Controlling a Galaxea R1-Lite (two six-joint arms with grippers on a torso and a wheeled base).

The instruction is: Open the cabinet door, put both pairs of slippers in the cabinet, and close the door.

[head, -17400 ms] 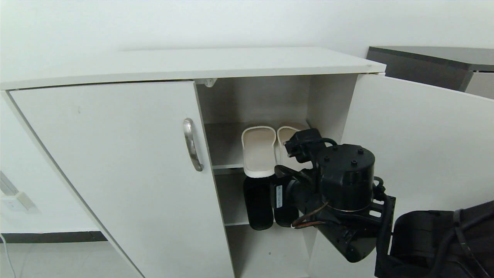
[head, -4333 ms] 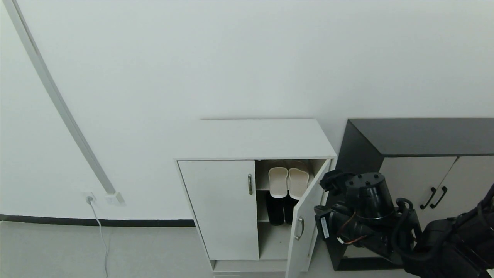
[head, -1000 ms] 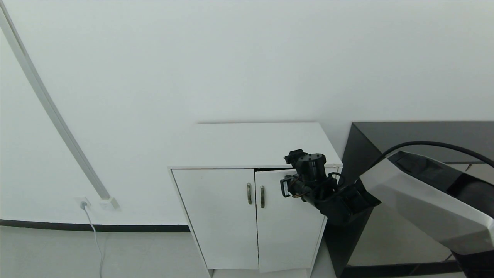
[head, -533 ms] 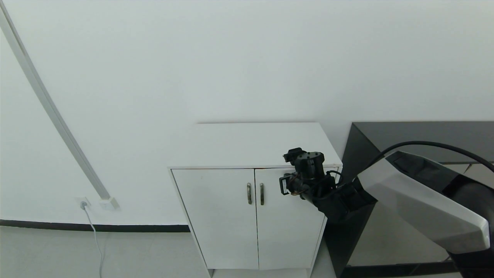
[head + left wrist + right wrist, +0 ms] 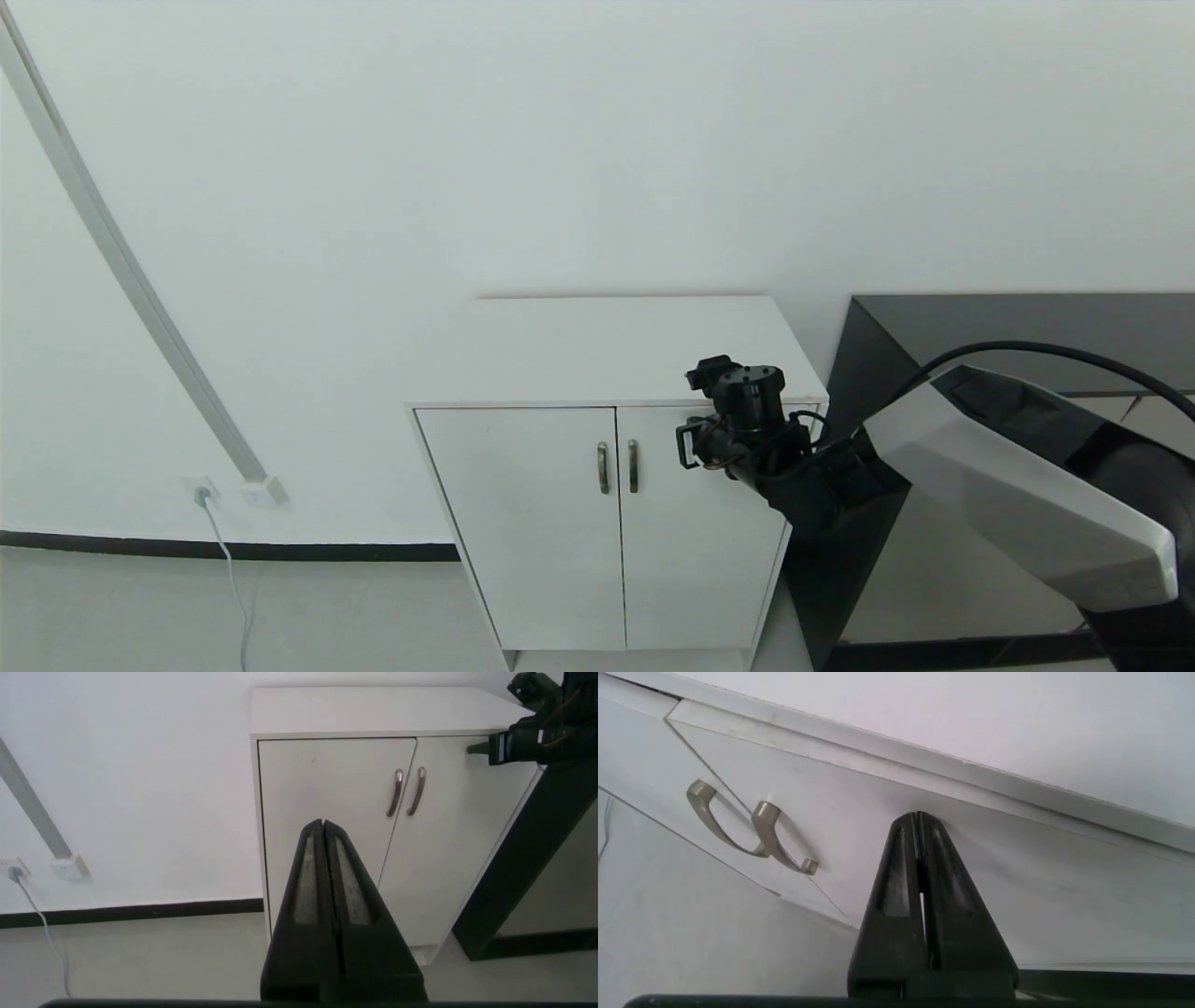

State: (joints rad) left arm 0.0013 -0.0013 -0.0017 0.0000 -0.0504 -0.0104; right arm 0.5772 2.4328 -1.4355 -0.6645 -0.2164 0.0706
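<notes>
The white cabinet (image 5: pixel 616 350) stands against the wall with both doors shut, so its inside is hidden. Two metal handles (image 5: pixel 617 467) sit side by side at the middle seam. My right gripper (image 5: pixel 684 446) is shut, and its tips rest against the upper part of the right door (image 5: pixel 700 560). In the right wrist view the shut right gripper (image 5: pixel 920 818) touches the door panel (image 5: pixel 1046 887), with the handles (image 5: pixel 752 826) off to one side. My left gripper (image 5: pixel 322 823) is shut on nothing and hangs well back from the cabinet (image 5: pixel 374 709), facing the left door (image 5: pixel 327 793).
A dark cabinet (image 5: pixel 980 317) stands directly right of the white one. A wall socket with a hanging cable (image 5: pixel 201 492) and a slanted wall strip (image 5: pixel 121 261) are at the left. Open grey floor (image 5: pixel 233 607) lies in front of the wall.
The right door, slightly ajar before, has closed flush under my right gripper. Earlier it stood open with the white and black slippers on the shelves.
</notes>
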